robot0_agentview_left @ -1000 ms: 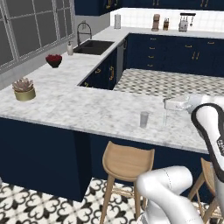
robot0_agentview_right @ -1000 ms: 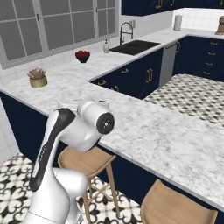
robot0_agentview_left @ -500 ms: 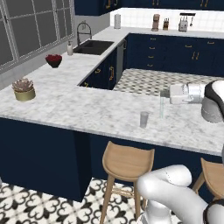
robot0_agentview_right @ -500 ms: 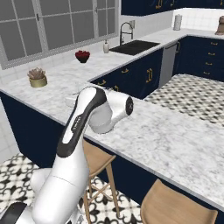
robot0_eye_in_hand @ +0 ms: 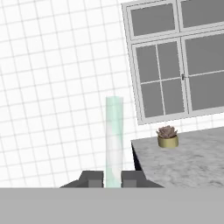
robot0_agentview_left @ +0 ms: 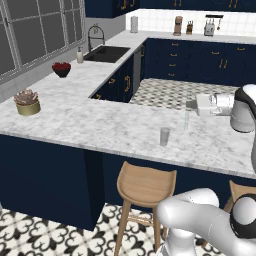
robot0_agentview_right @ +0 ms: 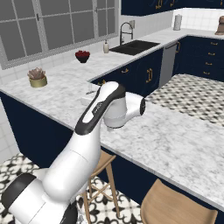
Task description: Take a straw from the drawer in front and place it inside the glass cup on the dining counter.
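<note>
Pale straw (robot0_eye_in_hand: 114,140) is clamped between the gripper (robot0_agentview_left: 191,104) fingers, held upright so it can drop end-first into the glass cup (robot0_agentview_left: 164,136). Cup stands near the dining counter's (robot0_agentview_left: 100,125) front edge, just beside and below the gripper. Potted plant (robot0_agentview_left: 28,102) sits at the far left end, well apart; nothing blocks the path.

A potted succulent (robot0_agentview_left: 28,101) and red bowl (robot0_agentview_left: 61,68) sit beside the sink (robot0_agentview_left: 107,53).

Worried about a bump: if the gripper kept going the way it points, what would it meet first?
Nothing near: past the straw pinched in the gripper, open air, then probably the white tiled wall; depth unclear.
</note>
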### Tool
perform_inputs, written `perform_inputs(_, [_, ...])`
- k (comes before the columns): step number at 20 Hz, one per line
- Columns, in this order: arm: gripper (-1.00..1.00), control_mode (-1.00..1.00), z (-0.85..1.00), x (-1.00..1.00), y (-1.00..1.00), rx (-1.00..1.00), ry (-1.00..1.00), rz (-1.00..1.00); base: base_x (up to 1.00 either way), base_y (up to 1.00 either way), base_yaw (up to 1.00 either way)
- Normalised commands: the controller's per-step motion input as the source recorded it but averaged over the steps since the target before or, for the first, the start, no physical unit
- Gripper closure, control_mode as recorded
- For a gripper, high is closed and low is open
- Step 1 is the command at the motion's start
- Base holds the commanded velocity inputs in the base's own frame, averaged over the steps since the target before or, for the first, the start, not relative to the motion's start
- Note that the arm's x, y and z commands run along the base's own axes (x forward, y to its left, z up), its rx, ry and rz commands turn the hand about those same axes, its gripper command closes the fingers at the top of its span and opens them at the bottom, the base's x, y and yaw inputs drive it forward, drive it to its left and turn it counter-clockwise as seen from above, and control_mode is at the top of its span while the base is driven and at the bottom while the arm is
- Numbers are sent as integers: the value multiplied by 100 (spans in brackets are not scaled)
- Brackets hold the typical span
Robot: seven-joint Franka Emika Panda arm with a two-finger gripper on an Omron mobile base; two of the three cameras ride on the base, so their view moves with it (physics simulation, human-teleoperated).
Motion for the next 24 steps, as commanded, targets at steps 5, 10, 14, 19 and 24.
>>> perform_inputs(5, [100,-100,-51,52,1,0,-28,-7,0,0,0])
perform_inputs(10, [100,-100,-23,44,0,0,-12,-6,0,0,0])
perform_inputs(14, [100,-100,0,32,0,1,1,-1,0,0,0])
perform_inputs(19, [100,-100,-7,34,-25,0,16,0,0,0,0])
perform_inputs(24, [100,-100,-39,25,-19,0,0,0,0,0,0])
